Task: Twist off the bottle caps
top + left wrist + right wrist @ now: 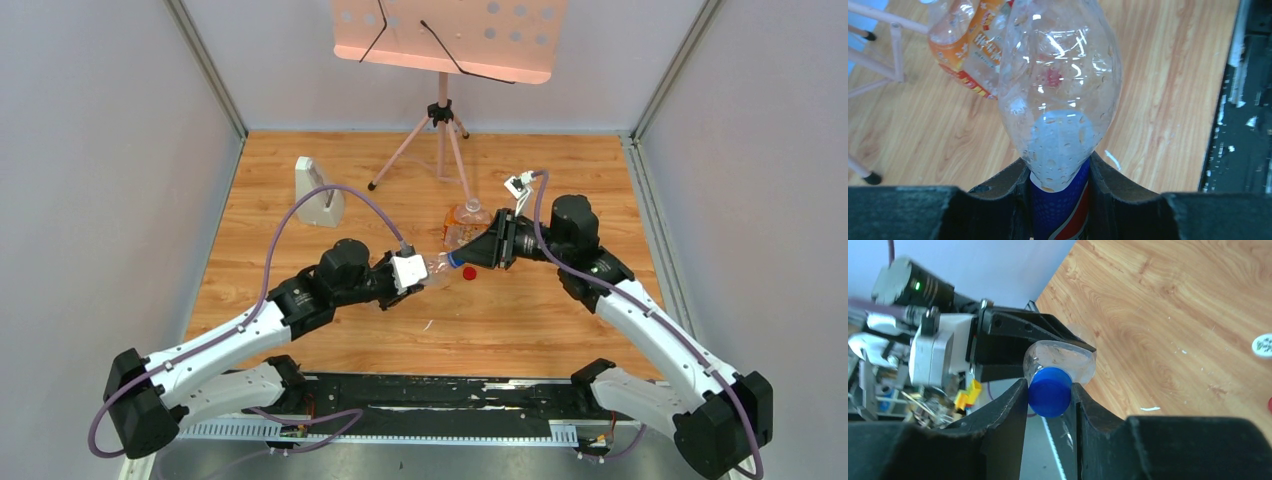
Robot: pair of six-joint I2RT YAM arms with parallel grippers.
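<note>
The clear bottle with a blue label [1060, 90] is held tilted above the table, and my left gripper [1059, 185] is shut on its labelled body. Its blue cap [1049, 395] points at my right gripper [1049, 385], whose two black fingers press on the cap's sides. From above, the two grippers meet at mid-table, left gripper [405, 272] and right gripper [468, 256] with the blue cap [453, 262] between them. A loose red cap [469, 274] lies on the wood just below. A loose white cap [1262, 346] lies on the table too.
An orange-labelled bottle [467, 218] stands just behind the grippers. A pale grey upright block [318, 190] stands at the back left. A pink tripod stand [440, 140] is at the back middle. Grey walls close the sides.
</note>
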